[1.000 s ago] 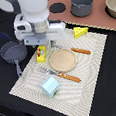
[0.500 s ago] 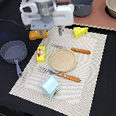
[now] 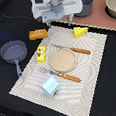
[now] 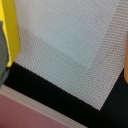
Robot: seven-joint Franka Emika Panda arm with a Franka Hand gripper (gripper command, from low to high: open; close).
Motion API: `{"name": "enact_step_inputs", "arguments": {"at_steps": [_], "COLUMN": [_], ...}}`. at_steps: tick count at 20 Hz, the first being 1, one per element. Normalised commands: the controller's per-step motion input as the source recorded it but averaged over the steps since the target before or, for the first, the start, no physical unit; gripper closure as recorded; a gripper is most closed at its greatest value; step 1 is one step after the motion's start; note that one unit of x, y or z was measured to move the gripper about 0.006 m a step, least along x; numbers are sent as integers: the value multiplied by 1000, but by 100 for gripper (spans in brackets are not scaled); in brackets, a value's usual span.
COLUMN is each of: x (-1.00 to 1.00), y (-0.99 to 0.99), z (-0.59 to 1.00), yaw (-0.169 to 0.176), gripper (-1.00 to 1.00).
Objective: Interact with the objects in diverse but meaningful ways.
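My gripper [image 3: 59, 22] hangs above the far edge of the woven placemat [image 3: 94, 83], open, with nothing between its fingers. The golden-brown bread loaf [image 3: 38, 34] lies on the black table just off the mat, toward the exterior view's left of the gripper. The yellow holed cheese wedge [image 3: 81, 32] sits on the mat's far edge, to the gripper's other side. The yellow box with a red label [image 3: 41, 54] stands at the mat's edge, and the pale blue milk carton [image 3: 50, 86] stands near the mat's front. In the wrist view I see the mat [image 4: 65, 45] and a blurred yellow thing [image 4: 9, 35].
A round wooden plate [image 3: 63, 60] lies mid-mat between two orange-handled utensils [image 3: 73, 50] [image 3: 63, 76]. A grey pan [image 3: 13, 52] rests on the black table at the exterior view's left. A grey pot stands on the pink surface behind.
The arm has risen and drawn back from over the bread loaf and yellow box toward the mat's far edge. The bread loaf, hidden under the hand before, now lies in plain sight.
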Motion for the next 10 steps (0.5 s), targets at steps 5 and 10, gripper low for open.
{"name": "enact_step_inputs", "arguments": {"at_steps": [5,10], "x": [317,638], "y": [204,97], "z": [194,253], "yaw": [153,71], "gripper": [-100,-100]}}
